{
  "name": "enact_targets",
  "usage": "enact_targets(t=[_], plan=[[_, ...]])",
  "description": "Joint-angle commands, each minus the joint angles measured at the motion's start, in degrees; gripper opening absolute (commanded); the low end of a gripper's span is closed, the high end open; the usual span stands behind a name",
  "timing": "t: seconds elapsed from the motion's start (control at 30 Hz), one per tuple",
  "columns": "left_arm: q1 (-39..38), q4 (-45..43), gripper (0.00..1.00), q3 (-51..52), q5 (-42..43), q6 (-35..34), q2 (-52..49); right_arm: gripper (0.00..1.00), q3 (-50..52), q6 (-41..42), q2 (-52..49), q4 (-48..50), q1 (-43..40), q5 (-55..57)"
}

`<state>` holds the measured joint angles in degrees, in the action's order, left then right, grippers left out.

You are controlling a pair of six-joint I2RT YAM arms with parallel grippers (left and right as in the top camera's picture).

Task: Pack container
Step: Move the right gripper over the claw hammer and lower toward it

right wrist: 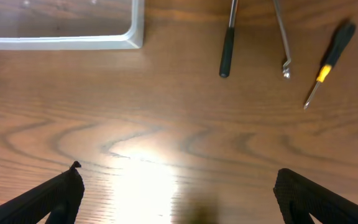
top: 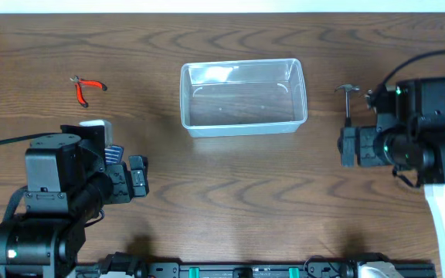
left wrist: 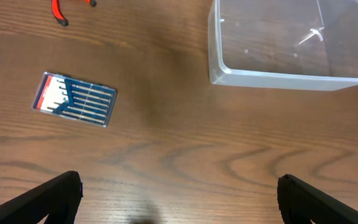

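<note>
**Overhead.** Item: container (top: 243, 96), clear plastic, far centre of the table (top: 230, 208). Contents: none visible. Loose stock outside it: red pliers (top: 88, 88) far left, well apart from the container; small hammer (top: 348, 99) just right of it; case of bits (top: 113, 154) at near left, partly hidden by the arm. Judged progress: packing not yet begun, every visible tool still to go in.

**Left wrist.** Left gripper (left wrist: 179, 202): jaws spread fully wide, nothing between them, touching nothing, bare wood below. The case of bits lies flat to the far left, the pliers at the far left edge, and a container corner at far right.

**Right wrist.** Right gripper (right wrist: 176, 199): jaws likewise fully apart and empty. Far side: the hammer handle, a thin metal rod (right wrist: 283, 37) and a yellow-and-black screwdriver (right wrist: 329, 59) lie on the wood, apart from each other. A container corner shows at far left.
</note>
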<state>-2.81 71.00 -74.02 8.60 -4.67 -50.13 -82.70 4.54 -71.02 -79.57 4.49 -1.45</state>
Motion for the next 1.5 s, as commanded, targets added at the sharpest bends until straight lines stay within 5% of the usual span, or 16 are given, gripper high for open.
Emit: enact_targets(t=[0.0, 0.37, 1.17, 1.47], plan=[[0.17, 0.55, 0.98, -1.11, -0.26, 0.48, 0.02, 0.99, -2.14, 4.50, -4.07, -0.15, -2.16, -0.70], [0.17, 1.51, 0.98, -1.11, -4.85, 1.22, 0.02, 0.99, -23.91, 2.80, -27.15, -3.06, -6.86, -1.73], [0.17, 1.81, 0.98, -1.11, -5.07, 1.18, 0.02, 0.99, -26.95, -5.05, -51.58, 7.23, -8.59, 5.90], [0.17, 1.79, 0.98, -1.11, -5.05, 1.16, 0.00, 0.99, -43.91, -5.44, -58.64, 3.89, -8.59, 5.44]])
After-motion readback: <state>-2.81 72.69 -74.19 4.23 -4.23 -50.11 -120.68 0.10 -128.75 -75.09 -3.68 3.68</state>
